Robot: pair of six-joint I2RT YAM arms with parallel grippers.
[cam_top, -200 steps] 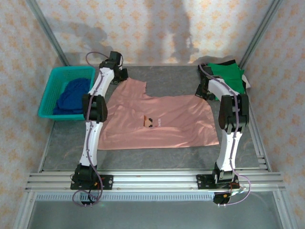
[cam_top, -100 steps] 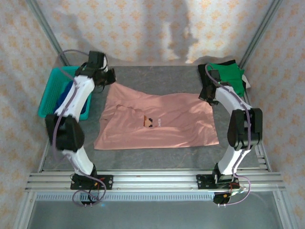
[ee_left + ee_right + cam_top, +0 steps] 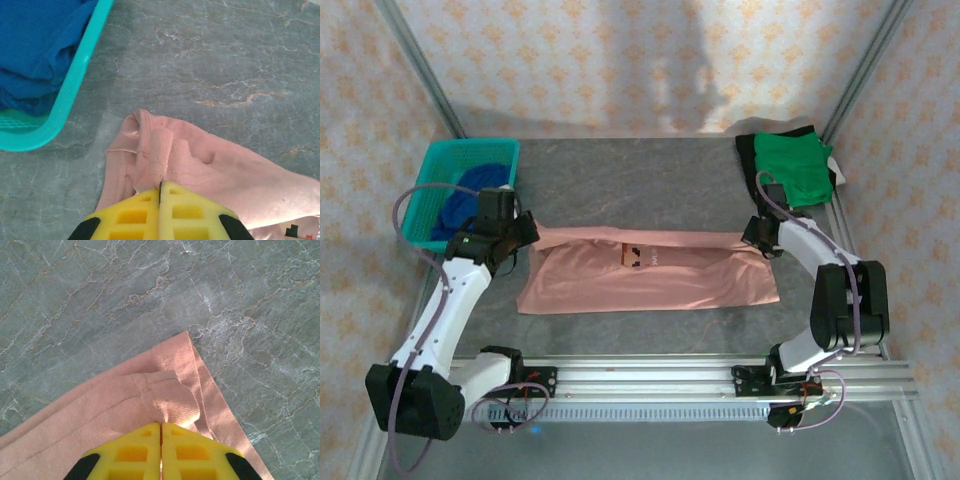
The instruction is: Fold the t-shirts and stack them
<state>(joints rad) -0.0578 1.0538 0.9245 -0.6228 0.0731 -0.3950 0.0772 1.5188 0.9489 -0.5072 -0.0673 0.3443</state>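
Grey marbled table [image 3: 650, 185] inside a wallpapered enclosure: the pink tee [image 3: 650, 285] lies across its middle, folded into a long band, its chest graphic visible. The left gripper [image 3: 160, 187] is clamped on a bunched fold at the tee's left end, near the teal basket [image 3: 470, 144] holding the blue tee [image 3: 470, 195]. The right gripper [image 3: 160, 426] is clamped on the tee's hemmed right corner, and the green tee [image 3: 790, 165] lies at the table's far right corner, apart from both.
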